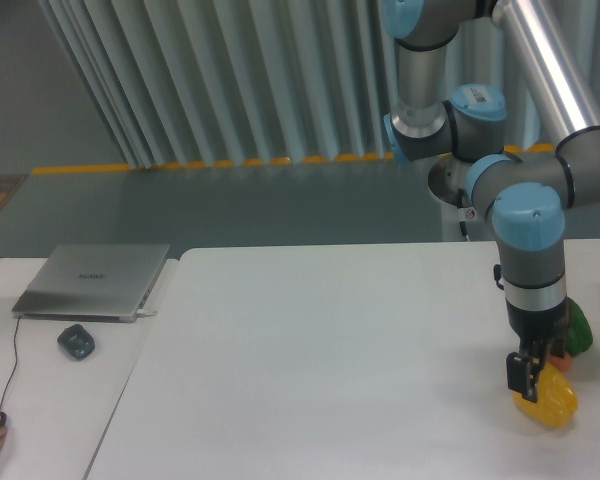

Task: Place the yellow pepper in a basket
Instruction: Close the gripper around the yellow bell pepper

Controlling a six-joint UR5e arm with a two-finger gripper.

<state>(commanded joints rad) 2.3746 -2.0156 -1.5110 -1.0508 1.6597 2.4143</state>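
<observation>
End effector low over surface, pointing down, dark fingers at upper left edge of yellow pepper; whether spread or pinching cannot tell. Pepper rests on surface directly below and right of end effector. Small orange ball just right of fingers, mostly hidden. Green pepper up and right, behind arm. Far left: closed laptop, dark mouse in front of it.

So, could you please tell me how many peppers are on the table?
2: the glossy yellow bell pepper under the gripper, and the green pepper behind the arm, partly hidden.
</observation>
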